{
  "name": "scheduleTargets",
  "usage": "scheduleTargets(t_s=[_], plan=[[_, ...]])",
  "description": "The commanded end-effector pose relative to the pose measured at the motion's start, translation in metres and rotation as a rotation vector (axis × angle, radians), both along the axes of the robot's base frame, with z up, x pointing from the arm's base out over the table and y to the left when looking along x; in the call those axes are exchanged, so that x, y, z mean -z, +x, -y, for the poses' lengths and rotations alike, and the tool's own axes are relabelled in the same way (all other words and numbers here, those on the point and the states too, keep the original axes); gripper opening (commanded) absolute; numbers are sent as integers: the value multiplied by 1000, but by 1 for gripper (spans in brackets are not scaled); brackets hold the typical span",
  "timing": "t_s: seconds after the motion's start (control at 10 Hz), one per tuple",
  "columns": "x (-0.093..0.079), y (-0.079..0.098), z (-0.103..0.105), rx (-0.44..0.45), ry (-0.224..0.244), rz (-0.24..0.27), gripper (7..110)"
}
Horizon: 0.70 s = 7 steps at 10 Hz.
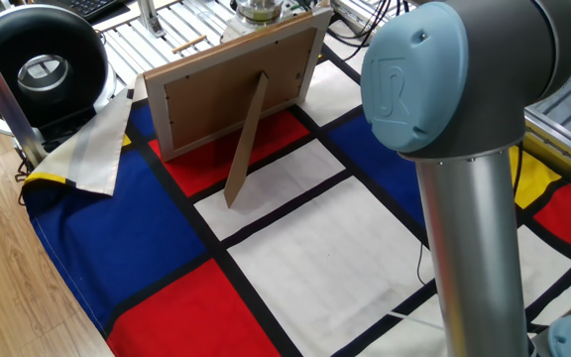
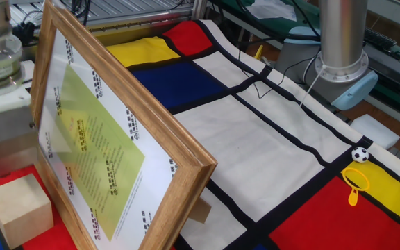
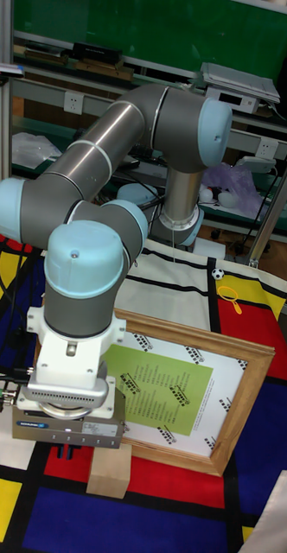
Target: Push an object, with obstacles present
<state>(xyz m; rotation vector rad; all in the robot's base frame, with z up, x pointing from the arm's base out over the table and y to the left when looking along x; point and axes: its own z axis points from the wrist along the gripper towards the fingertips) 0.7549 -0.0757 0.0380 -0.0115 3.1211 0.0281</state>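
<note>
A pale wooden block [image 2: 18, 208] [image 3: 109, 473] sits on a red patch of the checked cloth, just in front of a leaning wooden picture frame [image 2: 117, 139] [image 3: 182, 389] [image 1: 236, 84]. My gripper [image 2: 11, 154] [image 3: 67, 439] hangs just above and slightly behind the block, close to the frame's glass face. Its lower end shows only as a grey metal body, and the fingers cannot be made out. In the view from behind the frame only the wrist [image 1: 257, 10] shows over the top edge, and the block is hidden.
The frame rests on a rear prop [image 1: 246, 139]. A tiny football [image 2: 359, 154] and a yellow magnifier [image 2: 356, 185] lie on the cloth near the arm's base [image 2: 342, 66]. A black round device [image 1: 38, 64] stands off the cloth's folded corner [image 1: 92, 149].
</note>
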Motion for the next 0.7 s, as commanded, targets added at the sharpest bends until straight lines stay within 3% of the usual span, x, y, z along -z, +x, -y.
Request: scheduleTargets(t_s=[0.0, 0.1, 0.2, 0.6], plan=[[-10, 4, 19, -30, -33, 5, 7], [-8, 6, 30, -41, -66, 15, 7], [-8, 5, 31, -43, -64, 15, 7], [-5, 5, 21, -33, -21, 16, 7]])
